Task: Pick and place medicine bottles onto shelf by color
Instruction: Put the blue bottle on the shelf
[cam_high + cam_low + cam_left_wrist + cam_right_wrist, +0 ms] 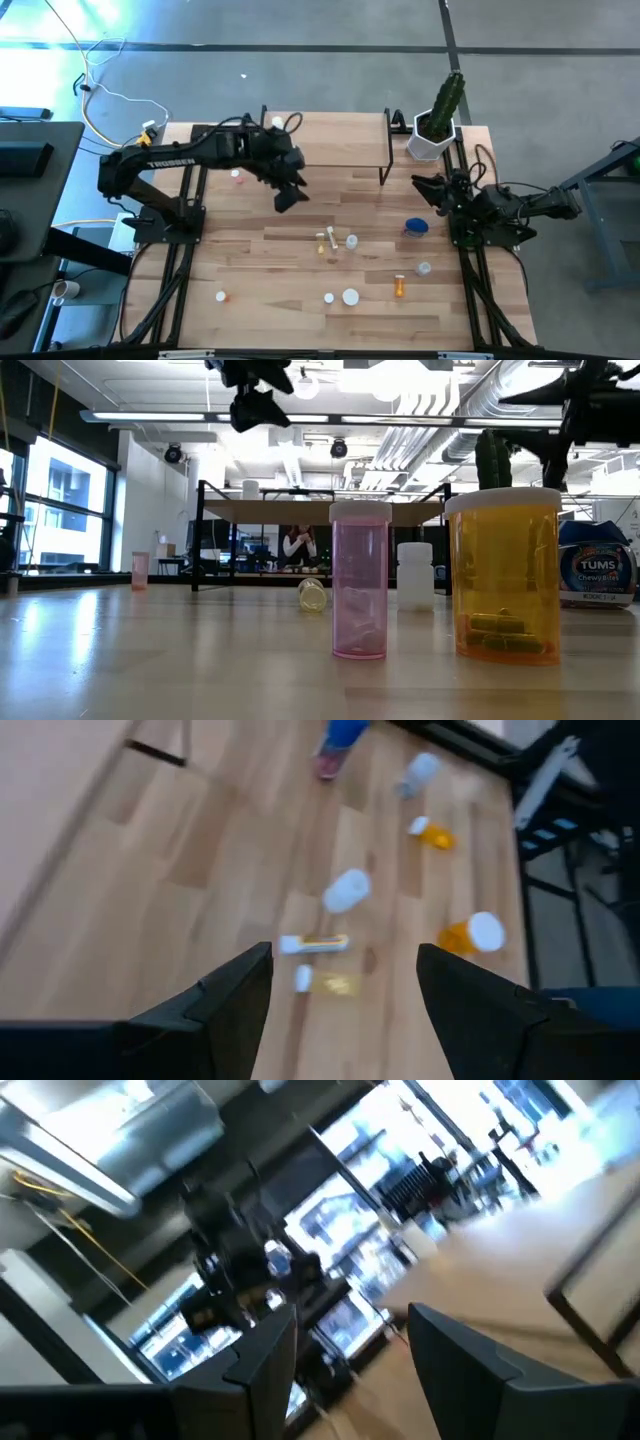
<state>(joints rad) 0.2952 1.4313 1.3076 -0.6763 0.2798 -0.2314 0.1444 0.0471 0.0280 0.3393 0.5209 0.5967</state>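
PROGRESS: early, one white bottle (277, 122) stands on shelf (330, 128) | REMAINING: bottles (351, 241) scattered near, mid-table | LEFT: left gripper (289, 190) spread, empty, raised over table | RIGHT: right gripper (428, 190) parted, empty, waiting right of table

Two black jointed arms — the left arm (190, 155) lettered TROSSEN in white.

"TROSSEN" on the left arm (165, 163); "TUMS Chewy Bites" on the blue jar (597, 565).
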